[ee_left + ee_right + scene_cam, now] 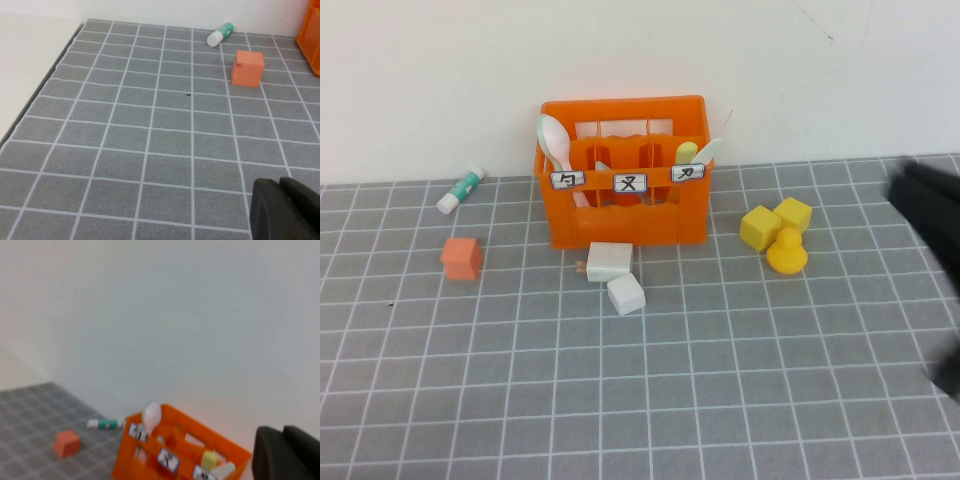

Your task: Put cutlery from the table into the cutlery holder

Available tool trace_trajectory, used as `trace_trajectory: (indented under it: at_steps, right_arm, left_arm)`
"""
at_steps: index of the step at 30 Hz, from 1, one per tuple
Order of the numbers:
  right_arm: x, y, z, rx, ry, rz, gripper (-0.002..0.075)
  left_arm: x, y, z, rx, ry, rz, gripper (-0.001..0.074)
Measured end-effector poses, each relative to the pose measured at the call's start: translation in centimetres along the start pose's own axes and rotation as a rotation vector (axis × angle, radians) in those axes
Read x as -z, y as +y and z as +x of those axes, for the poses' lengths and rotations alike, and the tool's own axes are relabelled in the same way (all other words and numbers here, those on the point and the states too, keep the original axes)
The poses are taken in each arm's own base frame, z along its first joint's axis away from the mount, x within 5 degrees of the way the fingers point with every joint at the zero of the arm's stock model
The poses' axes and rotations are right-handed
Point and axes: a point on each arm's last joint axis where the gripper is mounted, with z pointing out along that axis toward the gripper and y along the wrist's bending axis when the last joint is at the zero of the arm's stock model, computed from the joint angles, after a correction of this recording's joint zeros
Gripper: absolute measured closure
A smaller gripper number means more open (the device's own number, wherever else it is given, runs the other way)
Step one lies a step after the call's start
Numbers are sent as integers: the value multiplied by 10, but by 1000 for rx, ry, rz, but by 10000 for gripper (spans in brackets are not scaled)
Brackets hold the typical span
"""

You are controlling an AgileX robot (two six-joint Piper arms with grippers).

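1. Cutlery (557, 150) stands in the cutlery holder (620, 215); no piece shows loose on the table (720, 380).
2. My right gripper (930, 215), fingers together and empty, is at the right edge.
3. My left gripper (287, 210), closed, sits parked.
4. Next, I judge: check behind the white blocks (615, 272).

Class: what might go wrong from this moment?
The shut right tool hangs at the table's right side; a low sweep could scatter the yellow blocks and duck. Spoons stand above the cutlery holder's rim; a brush may tip them out. The shut left tool, low at the table's left, seems harmless.
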Motion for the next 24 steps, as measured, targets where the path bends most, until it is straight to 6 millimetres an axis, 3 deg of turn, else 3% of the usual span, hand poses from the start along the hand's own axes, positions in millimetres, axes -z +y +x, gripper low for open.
trace_trajectory:
  at_steps: [8,11,24]
  right_arm:
    - [86,3,-1,99,50,-137,700]
    - [106,5,1,120,60,-169,702]
    - [115,7,11,128,143,-204,704]
  left_arm:
    - [0,0,0,0,0,0,736]
    - [0,0,0,0,0,0,736]
    - [0,0,0,0,0,-1,736]
